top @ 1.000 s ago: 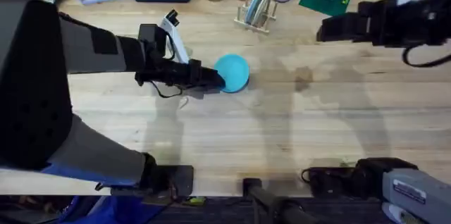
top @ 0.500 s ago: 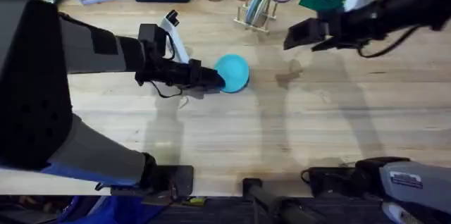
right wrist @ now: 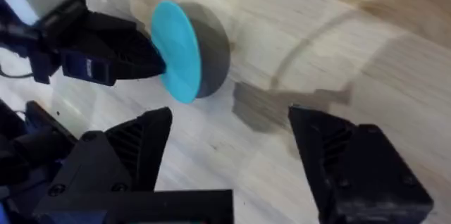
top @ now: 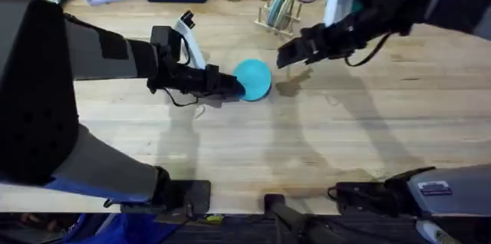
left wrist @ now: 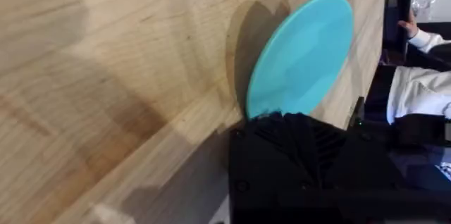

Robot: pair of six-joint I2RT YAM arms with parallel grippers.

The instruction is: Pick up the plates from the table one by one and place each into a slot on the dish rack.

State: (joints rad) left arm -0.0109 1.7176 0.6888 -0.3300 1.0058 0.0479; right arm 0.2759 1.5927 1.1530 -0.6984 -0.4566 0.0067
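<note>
Left gripper [top: 236, 85] clamped on the edge of one turquoise plate [top: 254, 79], tilted above the table [top: 322, 144] at mid-table.
Right gripper [top: 285, 54], fingers spread wide and empty, hangs near the plate's far side. Dish rack [top: 279, 15] at the table's rear holds what appear to be further plates; no legible writing.

- One turquoise plate [top: 253, 79] is held above the tabletop [top: 307, 144] by the left tool.
- One dish rack [top: 278, 15] stands at the far edge, with plates in its slots, their number unclear.
- Two tools: left tool [top: 236, 85], right tool [top: 285, 54].
</note>
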